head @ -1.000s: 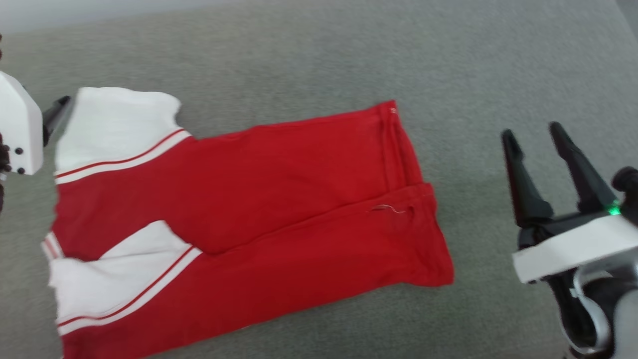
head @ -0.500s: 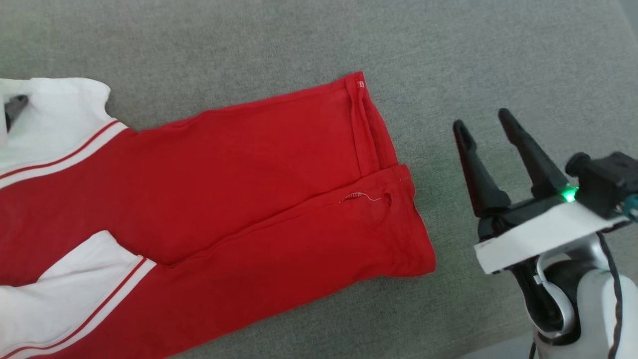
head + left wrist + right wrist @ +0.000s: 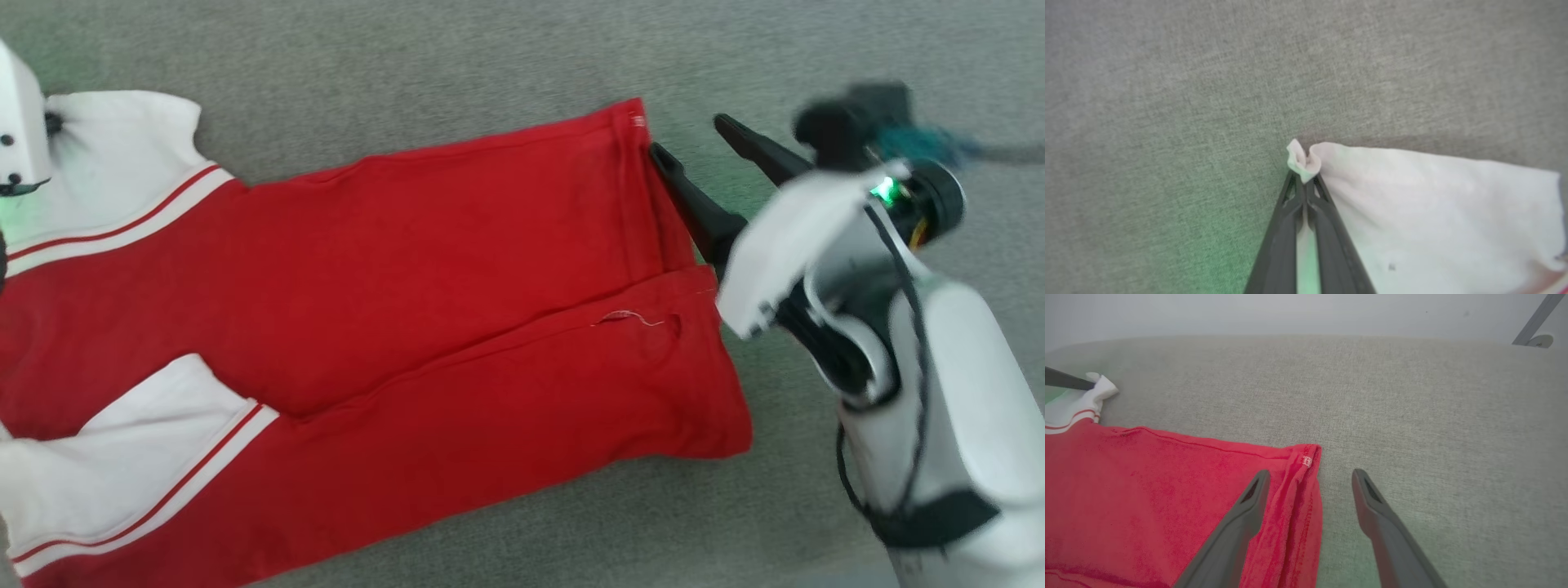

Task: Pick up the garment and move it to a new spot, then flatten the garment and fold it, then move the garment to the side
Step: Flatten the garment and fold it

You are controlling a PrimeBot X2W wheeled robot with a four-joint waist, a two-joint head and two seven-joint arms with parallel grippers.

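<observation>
The garment (image 3: 424, 310) lies flat on grey fabric (image 3: 490, 65), sides seemingly folded inward. The left tool (image 3: 1303, 179) pinches its white sleeve corner; the right tool (image 3: 1309, 473), spread, straddles its hem corner. Cross-fold and moving aside probably remain.

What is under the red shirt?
The garment lies flat on the grey cloth surface, which shows all around it. Whatever is directly beneath is covered, so I cannot tell.

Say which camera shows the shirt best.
The head view: the shirt lies nearly whole there, red body and both white sleeves. The left wrist view shows a white sleeve, its tip pinched in the shut left jaws. The right wrist view shows the hem corner, straddled by the open right jaws.
</observation>
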